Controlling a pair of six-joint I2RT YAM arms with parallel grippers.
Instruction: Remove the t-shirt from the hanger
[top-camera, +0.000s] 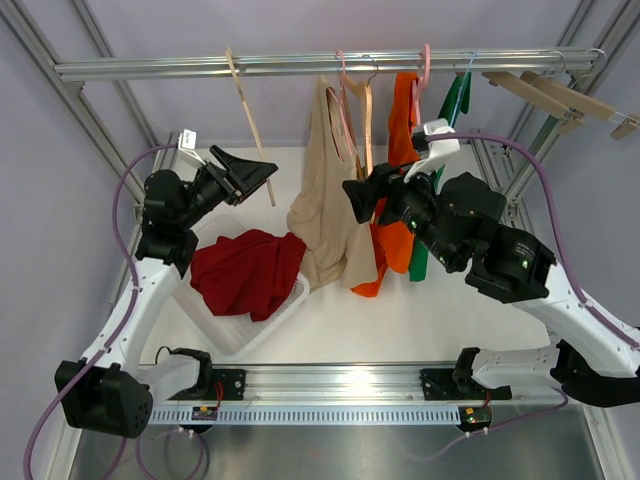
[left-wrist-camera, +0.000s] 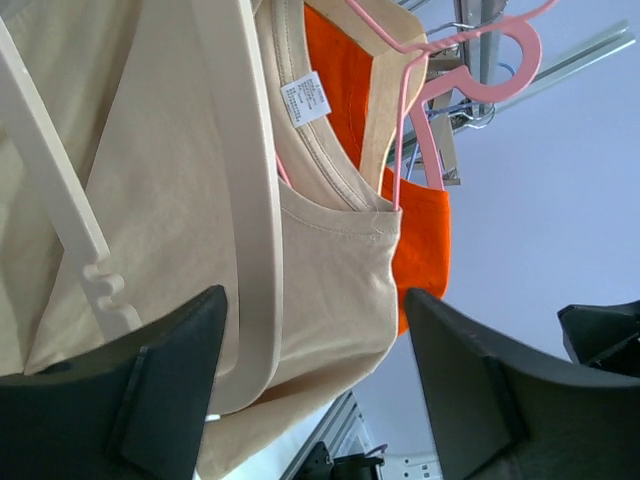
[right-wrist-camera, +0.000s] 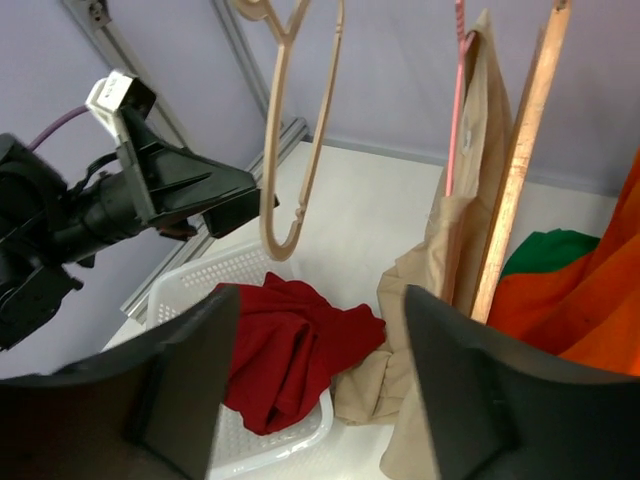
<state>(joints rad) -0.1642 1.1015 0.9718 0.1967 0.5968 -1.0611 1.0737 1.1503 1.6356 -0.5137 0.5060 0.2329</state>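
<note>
The left gripper (top-camera: 252, 178) is raised over the left part of the table, jaws spread wide and holding nothing. In the left wrist view this gripper (left-wrist-camera: 315, 320) faces the neck area of the beige t-shirt (left-wrist-camera: 330, 270) without touching it. Just beside it an empty cream hanger (top-camera: 250, 120) hangs from the rail (top-camera: 200, 68). Below, a white basket (top-camera: 290, 310) on the table (top-camera: 420, 320) holds a crumpled red garment (top-camera: 245, 270). To the right, the beige t-shirt (top-camera: 325, 200) is on the rail, carried by a pink hanger (top-camera: 345, 100). The shirt's collar and label are at the hanger's wire, and its lower edge reaches the table against the basket. A wooden hanger (top-camera: 368, 120) is next to it. The right gripper (top-camera: 356, 200) is level with the t-shirt's right edge. From the right wrist view its jaws stand apart with nothing between them. Whether a finger touches the cloth cannot be told. Behind the gripper hang an orange garment (top-camera: 402, 130) and a green garment (top-camera: 456, 100). Bare wooden hangers (top-camera: 560, 95) are at the far right end of the rail.
</note>
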